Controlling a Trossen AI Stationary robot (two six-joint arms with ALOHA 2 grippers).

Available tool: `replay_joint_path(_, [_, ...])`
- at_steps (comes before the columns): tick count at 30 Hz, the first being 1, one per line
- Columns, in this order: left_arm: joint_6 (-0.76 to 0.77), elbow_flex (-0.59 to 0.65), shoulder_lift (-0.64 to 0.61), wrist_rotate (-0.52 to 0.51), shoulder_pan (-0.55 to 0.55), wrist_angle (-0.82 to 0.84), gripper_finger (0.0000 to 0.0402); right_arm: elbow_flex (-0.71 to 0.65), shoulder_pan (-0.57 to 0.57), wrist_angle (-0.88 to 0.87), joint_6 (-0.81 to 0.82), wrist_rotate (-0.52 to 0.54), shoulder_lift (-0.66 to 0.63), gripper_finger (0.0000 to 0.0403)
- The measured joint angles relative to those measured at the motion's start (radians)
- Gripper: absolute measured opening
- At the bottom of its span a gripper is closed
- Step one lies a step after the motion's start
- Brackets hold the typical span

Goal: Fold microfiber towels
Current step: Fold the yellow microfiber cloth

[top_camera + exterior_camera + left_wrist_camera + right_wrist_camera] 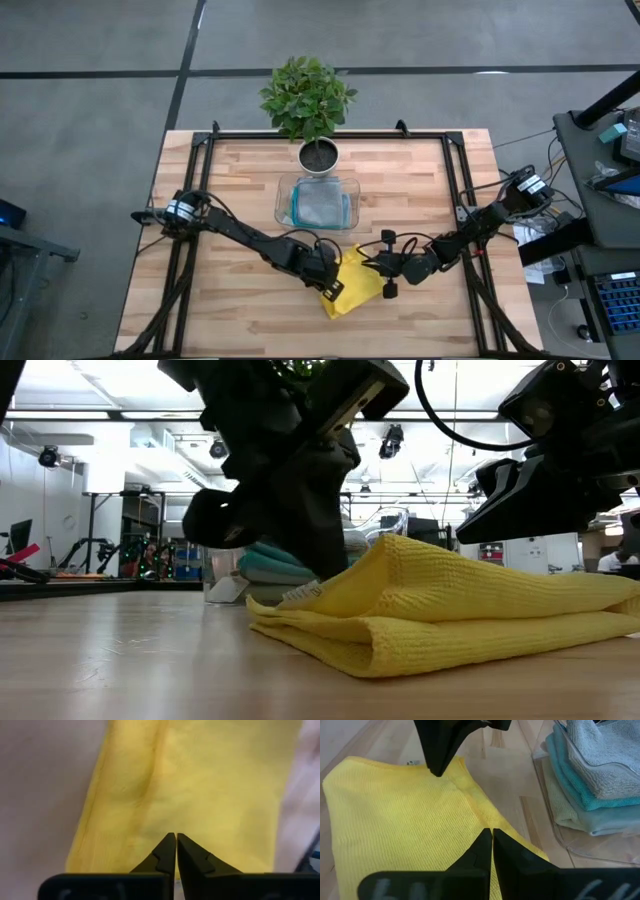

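The yellow towel (352, 282) lies folded in several layers on the table's near middle, with a raised ridge (400, 550) along its top. My left gripper (330, 278) is shut at the towel's left edge, pointing down. My right gripper (386, 270) is shut at the towel's right side, its tips (491, 831) at the ridge. Grey (605, 750), teal (580, 787) and pale (570, 817) towels lie folded and stacked in the clear tray (283, 205). My left gripper's shut fingers (437, 767) come from above onto the yellow towel's left edge (451, 776). The towel lies on the table. Whether cloth is caught between the fingers I cannot tell. My right gripper is shut over the towel's ridge (507, 832); whether it touches it I cannot tell.
A potted plant (312, 105) stands at the table's far middle, just behind the tray. Black rails (455, 190) run along the table's left and right sides. Bare wood lies to the near left and near right of the towel.
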State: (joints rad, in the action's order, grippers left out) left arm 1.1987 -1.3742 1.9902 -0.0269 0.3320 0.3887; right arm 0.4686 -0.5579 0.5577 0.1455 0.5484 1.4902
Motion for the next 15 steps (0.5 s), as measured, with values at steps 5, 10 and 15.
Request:
replay_joint_path(5, [-0.037, 0.0, -0.021, -0.002, -0.005, -0.006, 0.0, 0.0, 0.0, 0.0, 0.015, -0.004, 0.0, 0.0009])
replay_joint_path(10, [-0.192, 0.001, -0.041, -0.004, -0.006, 0.016, 0.0, 0.003, 0.019, -0.002, 0.041, -0.125, 0.0, 0.0009])
replay_joint_path(15, [-0.386, 0.001, -0.042, -0.005, 0.002, 0.013, 0.0, 0.039, 0.087, 0.0, 0.041, -0.288, 0.0, 0.0028])
